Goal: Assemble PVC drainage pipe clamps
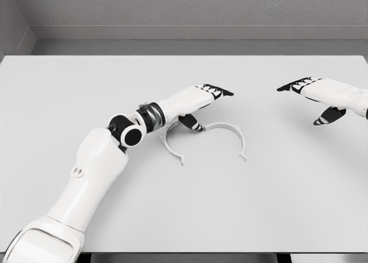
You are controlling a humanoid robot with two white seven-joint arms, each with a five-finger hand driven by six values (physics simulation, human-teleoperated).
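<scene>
Near the centre of the white table lie two separate white pipe clamp halves, open arcs with a gap between them at six o'clock. At their eleven o'clock the left hand hovers, fingers spread, thumb touching one arc's rim. At three o'clock, well apart, the right hand hangs open-fingered, holding nothing.

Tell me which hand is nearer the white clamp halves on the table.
Left. The left hand sits at the clamp halves, over their upper-left rim, while the right hand is off to their right, well apart.
</scene>
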